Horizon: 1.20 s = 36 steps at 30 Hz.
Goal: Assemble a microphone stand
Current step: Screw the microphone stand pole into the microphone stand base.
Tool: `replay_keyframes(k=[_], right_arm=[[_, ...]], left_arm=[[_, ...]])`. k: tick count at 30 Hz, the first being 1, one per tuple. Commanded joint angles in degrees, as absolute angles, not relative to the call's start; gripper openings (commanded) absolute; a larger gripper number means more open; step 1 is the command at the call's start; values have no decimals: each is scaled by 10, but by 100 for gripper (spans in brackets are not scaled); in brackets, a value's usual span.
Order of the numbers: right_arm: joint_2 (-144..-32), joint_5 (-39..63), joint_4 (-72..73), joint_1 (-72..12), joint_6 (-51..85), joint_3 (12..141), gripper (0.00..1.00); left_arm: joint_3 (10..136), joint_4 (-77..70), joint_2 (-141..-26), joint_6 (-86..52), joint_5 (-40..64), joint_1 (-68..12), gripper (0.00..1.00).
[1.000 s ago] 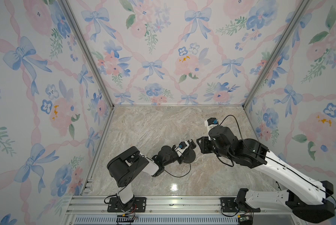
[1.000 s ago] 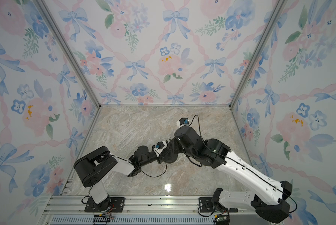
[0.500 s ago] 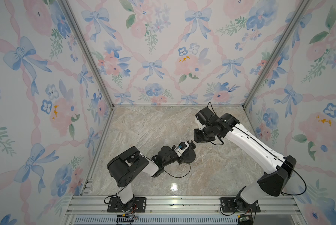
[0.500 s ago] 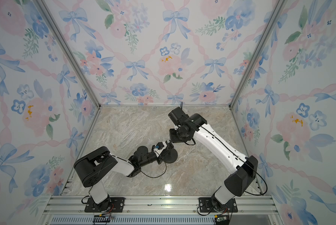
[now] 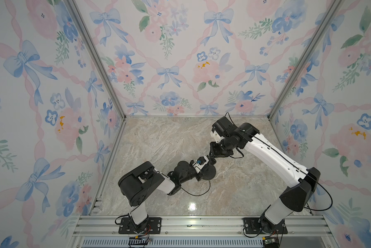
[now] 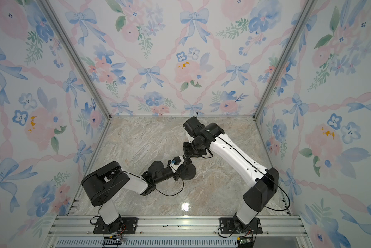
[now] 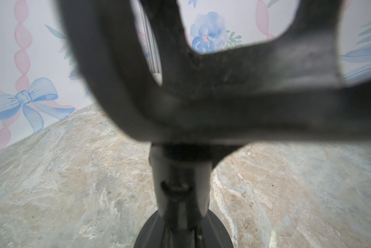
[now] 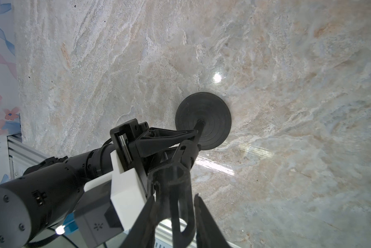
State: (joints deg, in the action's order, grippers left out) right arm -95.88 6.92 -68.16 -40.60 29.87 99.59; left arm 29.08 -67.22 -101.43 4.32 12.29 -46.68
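The microphone stand (image 6: 189, 171) is standing upright on the marble table (image 5: 158, 139), a little below the centre of the frame in both top views. Its disc base (image 8: 208, 116) lies flat on the table, and the rod (image 8: 198, 128) rises from the middle of the disc. The clip head (image 8: 174, 182) is at the upper end.

The left gripper (image 8: 194, 135) is closed on the rod, high up and just below the clip head. It comes in from the lower left of the right wrist view. The right gripper (image 8: 175, 214) comes from above, and its two fingers (image 8: 204, 216) stand on both sides of the clip head. One finger seems to touch the clip and the other is just beside it, so it is not possible to tell if this gripper really holds it.

In the top views the left gripper and its wrist cover the left part of the disc. The right gripper hides the clip head there. In the left wrist view the blurred clip head fills the upper half of the frame and blocks most of the scene. Only the rod and the left gripper's own fingers are seen at the bottom centre.

Around the table are the floral walls (image 5: 180, 53). An aluminium rail (image 5: 191, 223) with both arm mounts runs along the bottom of the frame.
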Motion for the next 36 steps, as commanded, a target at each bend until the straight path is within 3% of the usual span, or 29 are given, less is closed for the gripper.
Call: replay_keyframes(k=[1,6,13,18,28,36], right_arm=[[-964,68,-658,-410,330,968,21],[-936,55,-569,-422,424,896,7],[-912,2,-547,-446,482,852,1],[-878,-10,-501,-462,526,796,0],[-848,-15,-473,-463,544,758,3],[-845,-14,-472,-463,538,757,5]], left_arm=[[289,-641,-1029,48,127,-463,19],[293,-642,-1022,40,121,-466,25],[297,-642,-1021,32,110,-467,37],[303,-643,-1032,21,108,-471,56],[326,-646,-1027,0,111,-476,52],[326,-650,-988,-10,89,-478,43]])
